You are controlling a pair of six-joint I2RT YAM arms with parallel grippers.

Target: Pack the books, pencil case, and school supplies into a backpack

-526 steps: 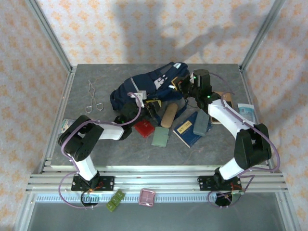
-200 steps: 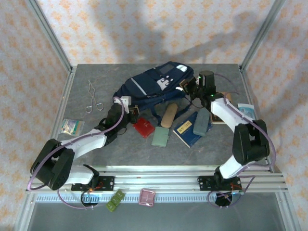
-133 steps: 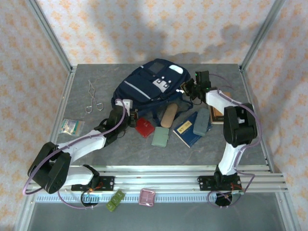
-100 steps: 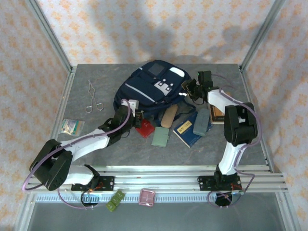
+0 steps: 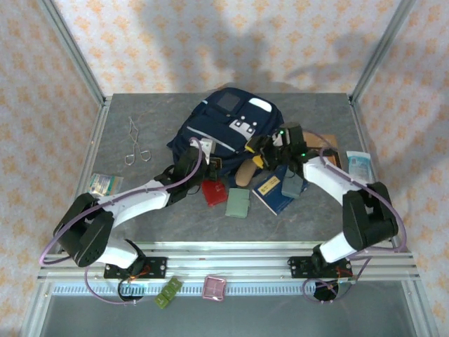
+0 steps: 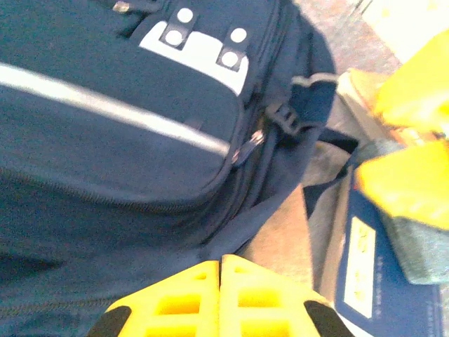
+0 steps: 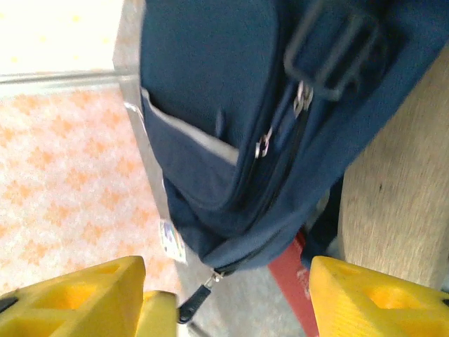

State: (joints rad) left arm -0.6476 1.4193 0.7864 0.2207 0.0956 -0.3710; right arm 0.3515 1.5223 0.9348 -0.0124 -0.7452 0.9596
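Note:
The navy backpack [image 5: 226,125] lies flat at the table's middle back. My left gripper [image 5: 210,160] is at its near edge, shut on a fold of its fabric [image 6: 235,235]. My right gripper [image 5: 258,153] stands open at the backpack's near right corner. A dark zipper pull [image 7: 193,302] hangs between its fingers [image 7: 77,298], beside the left one. The tan pencil case [image 5: 245,172] lies just under that gripper. In front lie the red case [image 5: 212,191], the green case [image 5: 238,203], the dark blue book [image 5: 271,191] and the grey slab [image 5: 292,184]. The brown book [image 5: 330,151] peeks out behind the right arm.
A metal scissor-like tool [image 5: 135,144] lies at the back left. A small packet [image 5: 105,184] sits by the left edge and a light-blue packet [image 5: 359,163] by the right edge. Metal frame posts rise at the table's back corners.
The backpack has turned. My right gripper has opened and come forward to the backpack's near corner.

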